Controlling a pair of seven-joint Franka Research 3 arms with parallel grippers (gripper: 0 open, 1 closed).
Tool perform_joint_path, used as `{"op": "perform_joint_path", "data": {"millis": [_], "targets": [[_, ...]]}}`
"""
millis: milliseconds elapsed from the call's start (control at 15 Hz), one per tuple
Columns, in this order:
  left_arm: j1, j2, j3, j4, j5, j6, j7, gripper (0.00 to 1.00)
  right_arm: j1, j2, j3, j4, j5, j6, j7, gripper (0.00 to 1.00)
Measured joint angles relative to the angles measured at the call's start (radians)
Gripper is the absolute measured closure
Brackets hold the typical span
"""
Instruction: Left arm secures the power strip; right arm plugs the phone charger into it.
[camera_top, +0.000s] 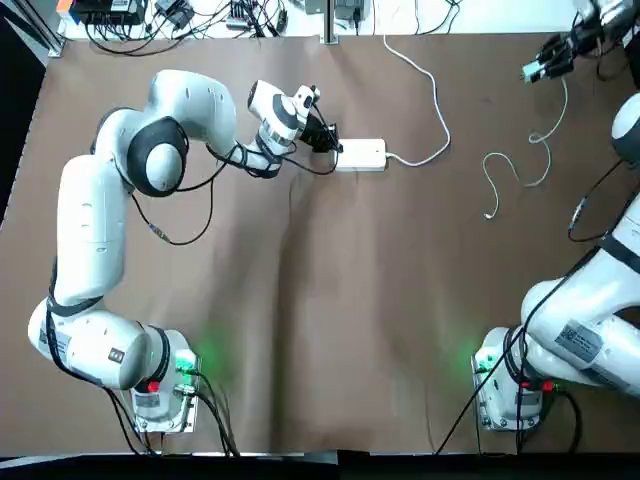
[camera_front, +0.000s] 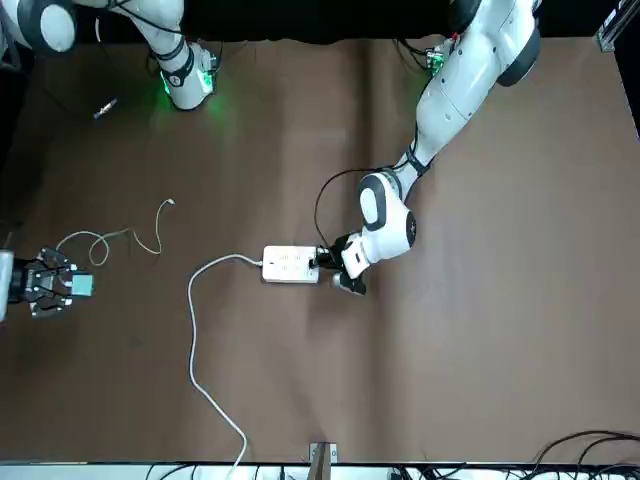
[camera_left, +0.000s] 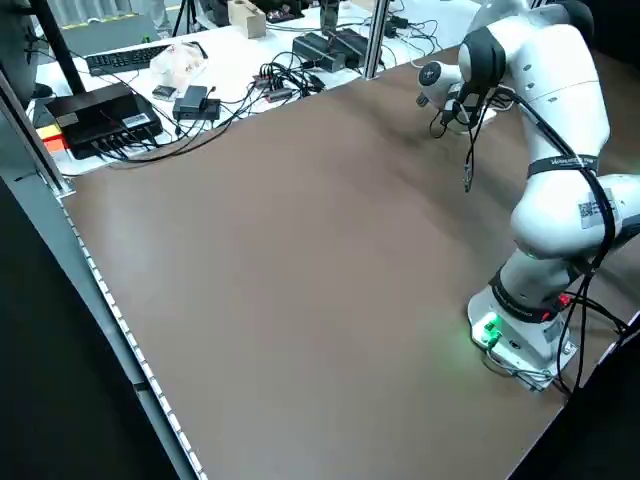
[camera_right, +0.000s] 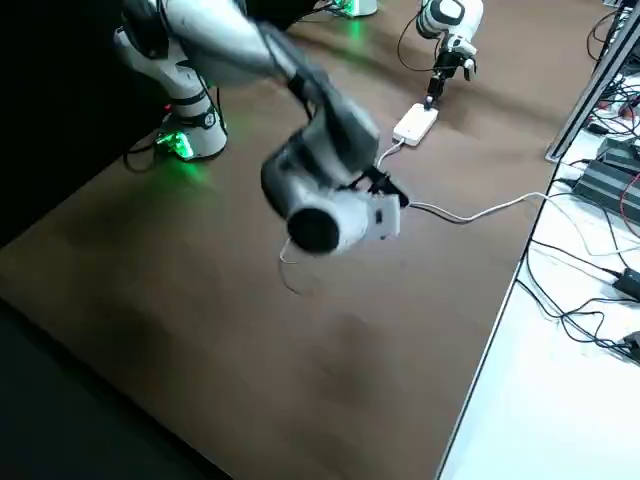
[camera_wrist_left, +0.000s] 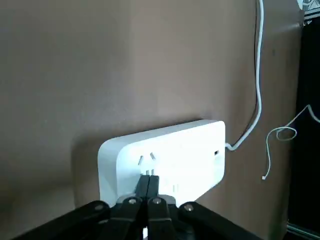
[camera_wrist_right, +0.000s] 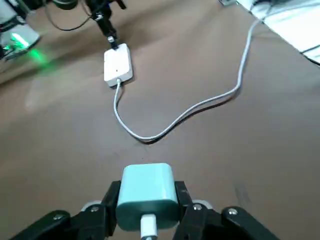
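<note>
With my left gripper (camera_wrist_left: 148, 179) closed at the strip (camera_wrist_left: 172, 162), I needed the right gripper (camera_wrist_right: 148, 192), clamping the charger (camera_wrist_right: 147, 181), squared over the sockets (camera_wrist_left: 147, 159) before pressing.

glossy white arms, dark joint rings

Top cam: straight down over my table, my bases at the bottom edge | front: faces me from across | sides: raised, diagonal | wrists: close, along my fingers | top and front share the power strip (camera_top: 360, 155)
</note>
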Motion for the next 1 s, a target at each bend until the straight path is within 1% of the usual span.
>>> {"op": "perform_joint_path", "data": {"millis": [200,400,733,933,1000], "targets": [[0.0,0.0,0.0,0.0,0.0,0.0,0.0,0.99,0.053,-0.084,0.0,-0.001,-0.083,0.003,0.208,0.52],[0.0,0.0,0.0,0.0,0.0,0.0,0.0,0.99,0.104,-0.134,0.0,-0.005,-0.144,0.007,0.431,0.52],[0.0,0.0,0.0,0.0,0.0,0.0,0.0,0.99,0.209,-0.178,-0.001,-0.008,-0.252,0.02,0.771,0.52],[0.0,0.0,0.0,0.0,0.0,0.0,0.0,0.99,0.278,-0.193,-0.001,-0.008,-0.293,0.034,0.989,0.52],[0.0,0.0,0.0,0.0,0.0,0.0,0.0,0.99,0.329,-0.199,0.0,-0.007,-0.349,0.04,1.121,0.52]]}}
